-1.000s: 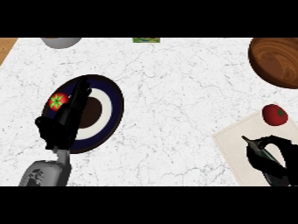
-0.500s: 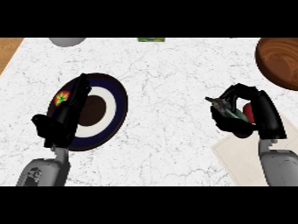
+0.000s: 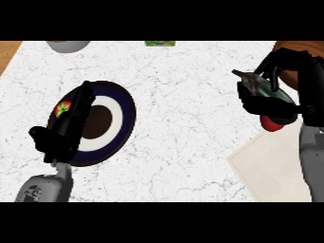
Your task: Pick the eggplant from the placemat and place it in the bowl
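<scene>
At right of frame, the eggplant [image 3: 261, 88] is lifted off the placemat [image 3: 276, 166], my right hand [image 3: 301, 90] curled round it, just short of the bowl [image 3: 311, 47] at upper right. Red object [image 3: 273, 123] underneath. Left hand [image 3: 62, 130] rests open over the plate [image 3: 119, 118], out of the way.

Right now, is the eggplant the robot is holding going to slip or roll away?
Probably not while held: the right robot hand has its fingers curled round the eggplant. It looks long, rounded and smooth, so it might roll a little if set on the flat counter. The wooden bowl looks likely to keep it in.
</scene>
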### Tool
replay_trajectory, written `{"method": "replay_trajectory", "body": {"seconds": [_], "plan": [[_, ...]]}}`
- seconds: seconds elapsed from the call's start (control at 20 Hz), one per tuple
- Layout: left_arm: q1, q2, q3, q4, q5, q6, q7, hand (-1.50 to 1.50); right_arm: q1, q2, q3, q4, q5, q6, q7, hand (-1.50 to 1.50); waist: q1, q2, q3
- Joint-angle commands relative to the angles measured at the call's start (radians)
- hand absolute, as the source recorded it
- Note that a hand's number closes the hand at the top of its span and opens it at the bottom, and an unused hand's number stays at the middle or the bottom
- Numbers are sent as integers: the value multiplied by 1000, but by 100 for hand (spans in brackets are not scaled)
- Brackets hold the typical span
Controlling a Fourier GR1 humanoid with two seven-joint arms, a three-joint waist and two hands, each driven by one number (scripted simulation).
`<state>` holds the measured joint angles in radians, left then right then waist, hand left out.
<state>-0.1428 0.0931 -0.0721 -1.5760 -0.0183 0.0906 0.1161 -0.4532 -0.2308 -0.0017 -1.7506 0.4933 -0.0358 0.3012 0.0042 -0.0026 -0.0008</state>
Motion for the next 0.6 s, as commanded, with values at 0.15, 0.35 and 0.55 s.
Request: {"method": "replay_trajectory", "body": {"seconds": [0.15, 0.35, 0.55], "plan": [[-3, -1, 17, 28, 8, -19, -35, 0, -252, -86, -63, 49, 56, 99, 242, 150, -1, 2, 0], [21, -6, 15, 63, -1, -29, -70, 0, -374, -111, -131, 192, 46, 77, 219, 150, 5, 4, 0], [20, 8, 23, 5, 4, -37, -38, 0, -471, -175, -187, 390, 60, 63, 154, 150, 11, 5, 0]]}}
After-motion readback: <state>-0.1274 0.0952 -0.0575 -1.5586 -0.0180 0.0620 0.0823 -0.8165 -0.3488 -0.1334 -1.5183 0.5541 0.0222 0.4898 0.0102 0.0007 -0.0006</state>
